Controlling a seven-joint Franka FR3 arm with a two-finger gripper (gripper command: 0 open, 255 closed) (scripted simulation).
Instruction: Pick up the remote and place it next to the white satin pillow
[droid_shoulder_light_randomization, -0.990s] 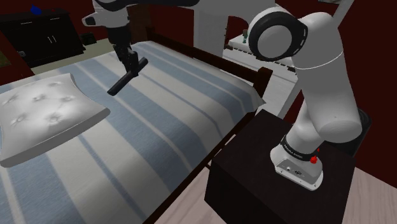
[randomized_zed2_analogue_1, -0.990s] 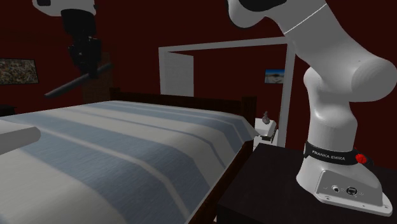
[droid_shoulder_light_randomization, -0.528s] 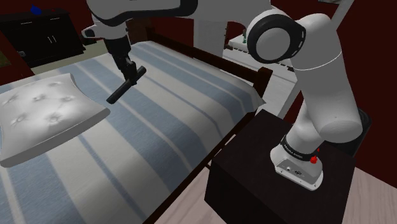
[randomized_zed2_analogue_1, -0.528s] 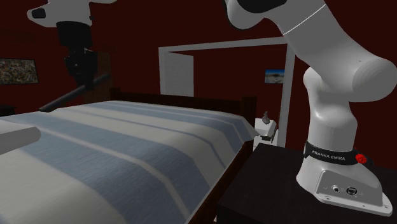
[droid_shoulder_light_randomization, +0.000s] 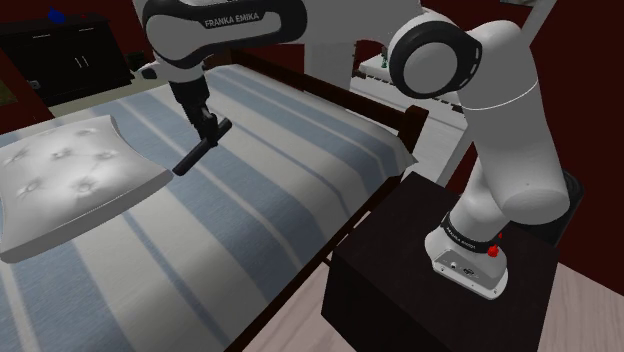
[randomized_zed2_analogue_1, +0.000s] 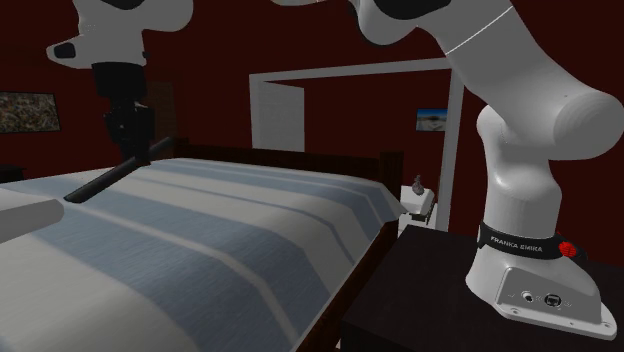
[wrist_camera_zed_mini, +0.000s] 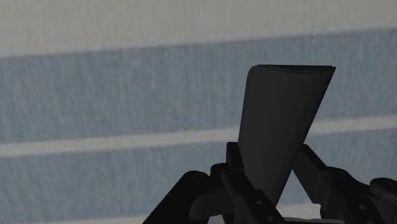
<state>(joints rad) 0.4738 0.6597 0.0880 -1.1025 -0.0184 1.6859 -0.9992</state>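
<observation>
Pinching the dark remote (droid_shoulder_light_randomization: 194, 155), our gripper (droid_shoulder_light_randomization: 212, 128) hangs over the bed (droid_shoulder_light_randomization: 300, 165) near the white pillow (droid_shoulder_light_randomization: 60, 180); next, we judge, lower and release.

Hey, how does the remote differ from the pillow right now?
The remote is black and slim; the pillow is white, broad and tufted. The remote is held tilted in the pincer; the pillow lies flat on the striped bed. Both are over that bed.
</observation>
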